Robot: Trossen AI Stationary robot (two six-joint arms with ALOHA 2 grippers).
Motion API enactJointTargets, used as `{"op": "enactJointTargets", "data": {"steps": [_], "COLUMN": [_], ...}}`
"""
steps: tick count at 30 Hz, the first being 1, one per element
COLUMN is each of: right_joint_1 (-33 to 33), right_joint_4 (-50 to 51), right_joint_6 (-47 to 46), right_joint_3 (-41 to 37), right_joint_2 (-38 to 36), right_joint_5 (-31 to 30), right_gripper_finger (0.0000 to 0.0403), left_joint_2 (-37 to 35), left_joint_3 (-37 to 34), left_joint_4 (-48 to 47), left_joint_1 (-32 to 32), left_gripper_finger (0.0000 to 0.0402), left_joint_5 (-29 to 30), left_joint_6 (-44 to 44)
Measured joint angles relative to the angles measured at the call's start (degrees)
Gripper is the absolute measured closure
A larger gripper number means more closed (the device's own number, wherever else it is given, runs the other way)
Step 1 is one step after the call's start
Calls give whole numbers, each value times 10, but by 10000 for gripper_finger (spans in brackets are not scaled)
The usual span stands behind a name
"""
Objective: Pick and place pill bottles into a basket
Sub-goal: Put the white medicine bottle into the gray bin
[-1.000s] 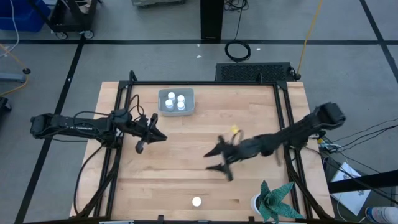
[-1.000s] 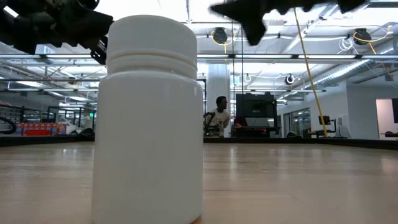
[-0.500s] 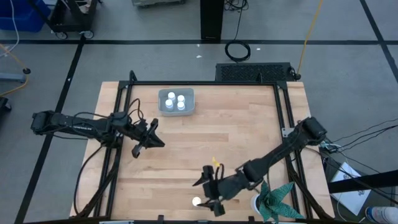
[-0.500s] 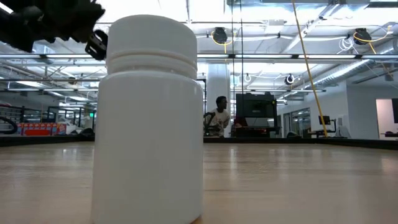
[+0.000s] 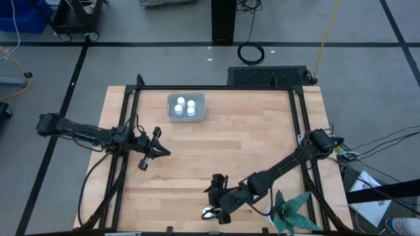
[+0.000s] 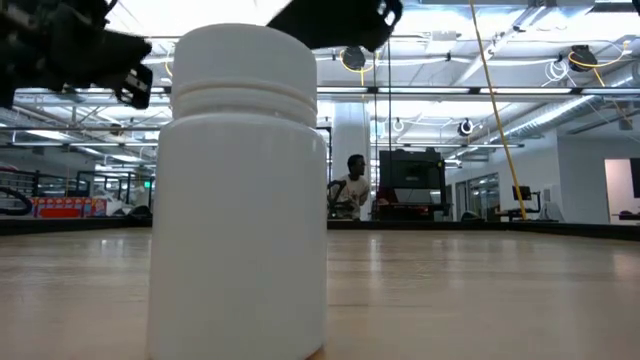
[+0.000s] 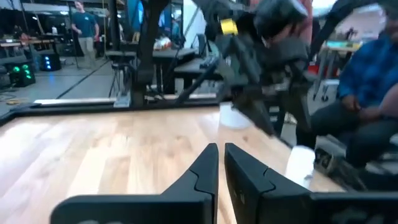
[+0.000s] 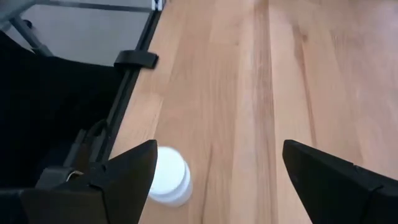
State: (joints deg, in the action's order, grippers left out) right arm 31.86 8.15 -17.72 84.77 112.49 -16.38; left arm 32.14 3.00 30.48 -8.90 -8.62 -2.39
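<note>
One white pill bottle (image 5: 207, 212) stands upright on the wooden table near its near edge. It fills the low view (image 6: 240, 190) and shows in the right wrist view (image 8: 169, 177). My right gripper (image 5: 212, 202) is open just over it. In the right wrist view (image 8: 217, 180) the bottle stands between the two fingers, close to one of them. The grey-blue basket (image 5: 172, 115) sits at the far side and holds several white bottles (image 5: 186, 106). My left gripper (image 5: 155, 145) is shut and empty at the table's left; it also shows in the left wrist view (image 7: 221, 158).
A white pot (image 5: 272, 214) with a green plant (image 5: 293, 208) stands at the near right corner, close to my right arm. A black frame rail (image 8: 134, 60) runs along the table's edge. People show in the room beyond.
My right gripper has swept from the table's middle toward the near edge and a little left. It has come down over the lone bottle and stayed open. My left gripper has drawn back a little toward the left and near edges. The bottle has not moved.
</note>
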Motion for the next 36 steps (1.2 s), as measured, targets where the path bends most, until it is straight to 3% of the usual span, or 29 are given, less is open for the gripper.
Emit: {"op": "enactJointTargets", "data": {"steps": [8, 13, 21, 25, 36], "right_joint_1": [2, 14, 31, 23, 19], "right_joint_4": [-4, -4, -42, -67, -77], "right_joint_6": [-11, -18, -26, -24, -16], "right_joint_3": [0, 0, 0, 0, 0], "right_joint_2": [0, 14, 26, 55, 65], "right_joint_5": [12, 18, 19, 46, 31], "right_gripper_finger": [62, 62, 62, 62, 62], "left_joint_2": [-3, -43, -134, -169, -172], "left_joint_3": [-19, -20, -19, -19, -19], "left_joint_4": [-7, -64, -133, -167, -184], "left_joint_1": [-11, -9, -8, -9, -14], "left_gripper_finger": [371, 371, 371, 371, 371], "left_joint_5": [45, 88, 97, 103, 102], "left_joint_6": [-4, -5, 4, -4, -21]}}
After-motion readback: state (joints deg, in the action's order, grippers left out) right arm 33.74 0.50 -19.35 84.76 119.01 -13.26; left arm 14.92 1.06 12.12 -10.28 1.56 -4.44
